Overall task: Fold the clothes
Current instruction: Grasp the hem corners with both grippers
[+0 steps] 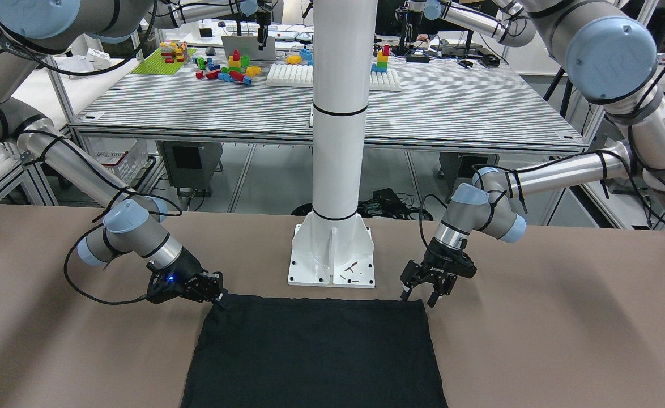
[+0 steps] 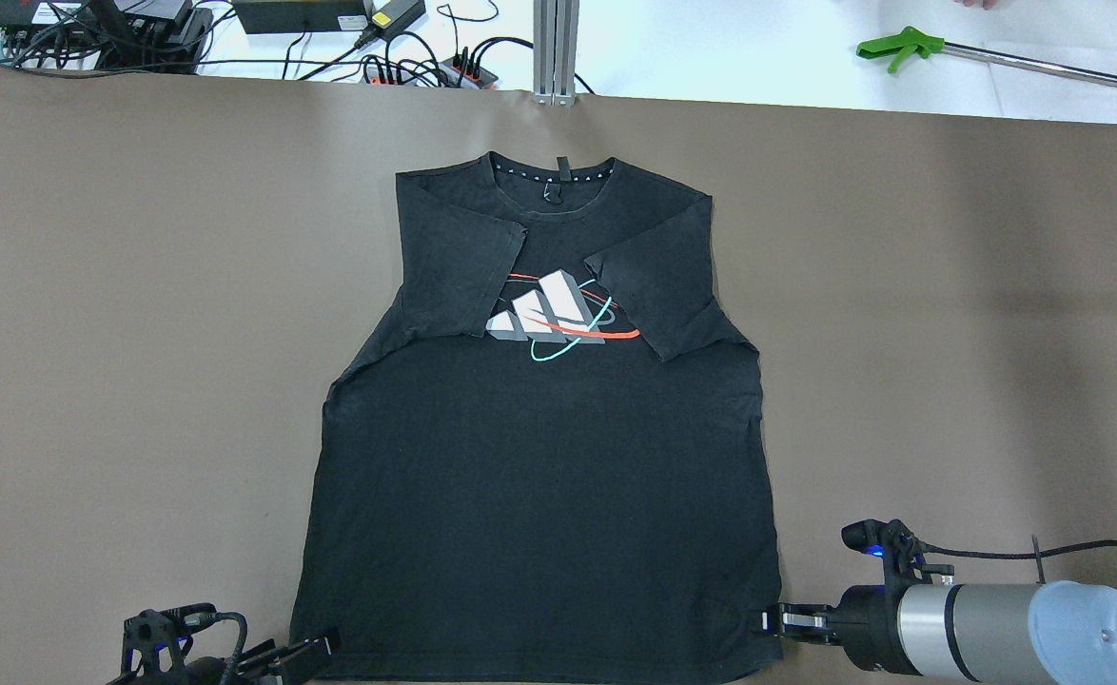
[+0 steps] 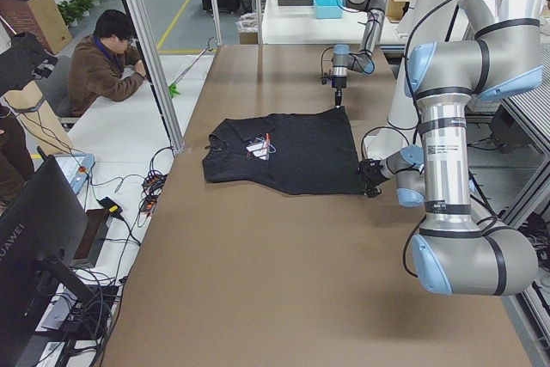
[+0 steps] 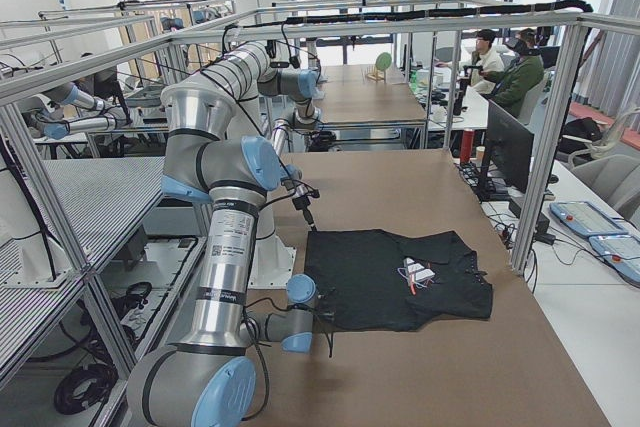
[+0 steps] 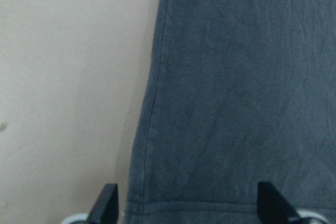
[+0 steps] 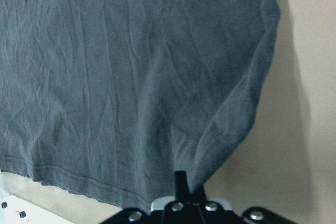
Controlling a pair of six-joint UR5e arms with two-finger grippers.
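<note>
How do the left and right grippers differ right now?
The left gripper is open, fingers spread over the shirt hem; the right gripper is shut, pinching it. Fabric lies flat under the left gripper but puckers into a ridge at the right gripper. Both are at hem corners nearest the robot.

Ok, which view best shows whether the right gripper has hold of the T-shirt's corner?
Right wrist-mounted: the right gripper is shut, with the black T-shirt puckering up into it. Overhead and front-facing show it only at the hem corner; the side views show it too small.
</note>
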